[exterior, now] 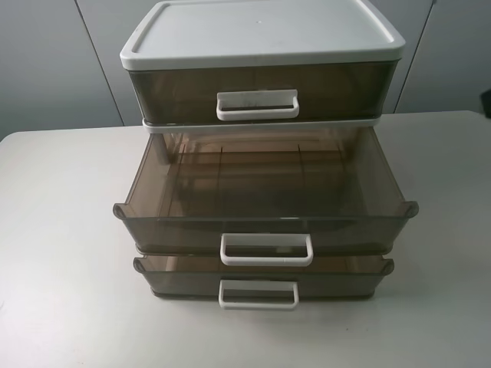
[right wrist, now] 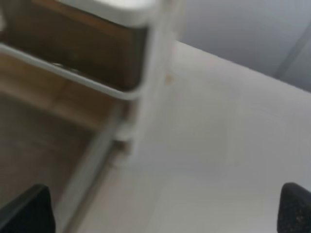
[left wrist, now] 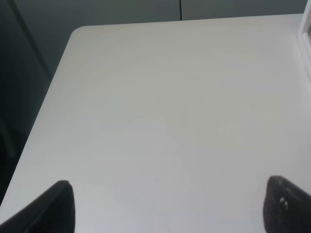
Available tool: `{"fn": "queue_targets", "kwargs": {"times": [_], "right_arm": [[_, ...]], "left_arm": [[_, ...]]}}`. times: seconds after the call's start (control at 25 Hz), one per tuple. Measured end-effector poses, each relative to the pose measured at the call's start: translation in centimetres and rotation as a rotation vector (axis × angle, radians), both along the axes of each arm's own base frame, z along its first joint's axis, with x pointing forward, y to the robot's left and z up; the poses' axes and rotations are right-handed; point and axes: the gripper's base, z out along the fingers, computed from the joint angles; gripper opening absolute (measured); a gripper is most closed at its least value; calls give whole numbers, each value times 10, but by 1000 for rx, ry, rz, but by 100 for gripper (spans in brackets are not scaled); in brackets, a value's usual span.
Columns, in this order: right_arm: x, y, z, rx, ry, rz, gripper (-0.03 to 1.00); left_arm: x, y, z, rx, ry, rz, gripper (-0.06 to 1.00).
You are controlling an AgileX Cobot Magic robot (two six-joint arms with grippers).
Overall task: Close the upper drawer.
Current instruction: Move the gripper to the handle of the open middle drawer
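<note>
- Upper drawer [exterior: 176, 228]: the middle tier of the three-drawer unit [exterior: 261, 34]. It is a shallow tray of smoky-brown translucent plastic with flared rim corners, and a white loop handle [exterior: 266, 249] sits at the centre of its front wall.
- Position: the drawer stands pulled well out of the unit. Its interior lies open to the high camera, below the top-tier drawer [exterior: 337, 92] and above the lowest drawer [exterior: 176, 282]. The unit rests on the white table [exterior: 61, 230].
- Orientation: the long axis runs left to right across the high view. The front wall and handle face the near edge of the table, and the drawer sits level.
- Left gripper [left wrist: 172, 208]: fingers spread wide apart over bare table, holding nothing. Only two dark fingertips [left wrist: 58, 209] show, cut by the frame edge. A white sliver at the picture's margin cannot be identified.
- Right gripper [right wrist: 163, 211]: fingers likewise wide apart and holding nothing, beside the unit's corner. This view is blurred, so the brown areas under the white lid cannot be assigned to particular drawers.
- Hidden parts: the rear of the upper drawer is covered by the tier above. The lowest drawer is mostly concealed beneath the upper one, with only its front and handle showing.
</note>
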Motion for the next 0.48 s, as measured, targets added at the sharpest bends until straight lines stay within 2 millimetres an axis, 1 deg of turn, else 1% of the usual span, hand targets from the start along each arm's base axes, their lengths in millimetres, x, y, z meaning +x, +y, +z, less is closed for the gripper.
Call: {"fn": "queue_targets", "kwargs": {"times": [0.08,0.2,0.32,0.48], "right_arm": [[7,15,-3,-7,0,91,70],[10,40,-8,-4,11,233,70],[7,64,-15,2,54,376,70],[3,89,-23,3,98,506,70]], "left_arm": [[0,0,0,0,0,0,74],[0,0,0,0,0,0,74],[0,0,0,0,0,0,74],[0,0,0,0,0,0,74]]}}
